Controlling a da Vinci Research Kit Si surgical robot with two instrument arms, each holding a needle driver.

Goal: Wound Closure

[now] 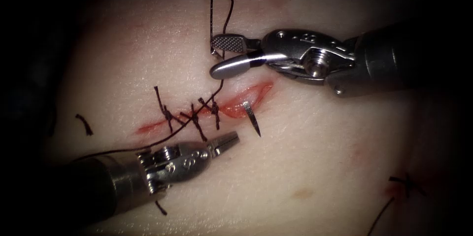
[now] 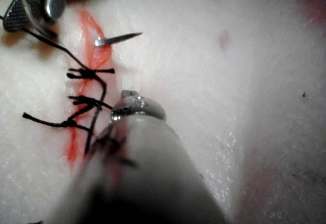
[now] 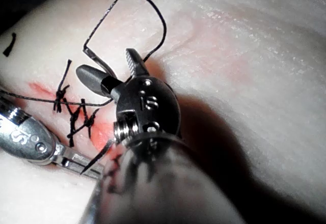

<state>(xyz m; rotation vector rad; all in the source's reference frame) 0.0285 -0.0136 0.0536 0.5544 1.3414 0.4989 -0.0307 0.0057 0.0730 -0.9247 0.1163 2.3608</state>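
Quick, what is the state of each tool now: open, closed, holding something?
Left tool: closed, holding nothing; the needle stands in the tissue at the cut's right end.
Right tool: open, holding nothing; the thread runs between its jaws.

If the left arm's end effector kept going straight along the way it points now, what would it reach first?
Probably the needle, whose tip sticks out of the tissue just below the open right end of the cut. The left end effector, jaws shut and empty, points up-right toward it; depth is unclear.
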